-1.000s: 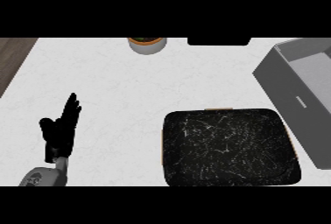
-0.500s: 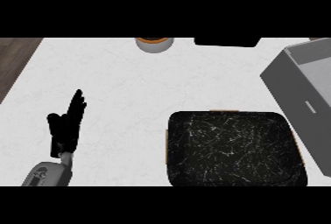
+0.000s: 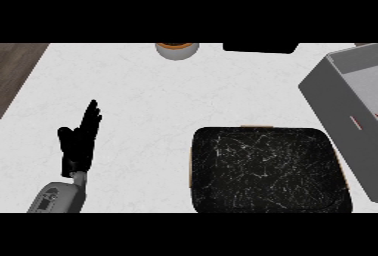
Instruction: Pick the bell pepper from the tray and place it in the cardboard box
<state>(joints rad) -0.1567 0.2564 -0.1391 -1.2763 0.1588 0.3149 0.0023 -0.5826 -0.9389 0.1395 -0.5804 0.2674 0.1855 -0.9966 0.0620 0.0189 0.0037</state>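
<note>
A black speckled tray lies on the white counter at the lower right; no bell pepper shows on it, but a bit of red shows through the slot in the grey box. The grey box stands at the right edge, its open inside partly cut off by the frame. My left hand rests at the lower left with fingers straight and pointing up, holding nothing, well apart from the tray. My right hand does not show.
A small white cup with an orange rim stands at the counter's far edge. A dark flat object lies beside it to the right. Brown floor shows past the counter's left edge.
The whole view has drifted: tray, box and cup all sit slightly further right than a second ago. The left hand stays open in the same pose.
</note>
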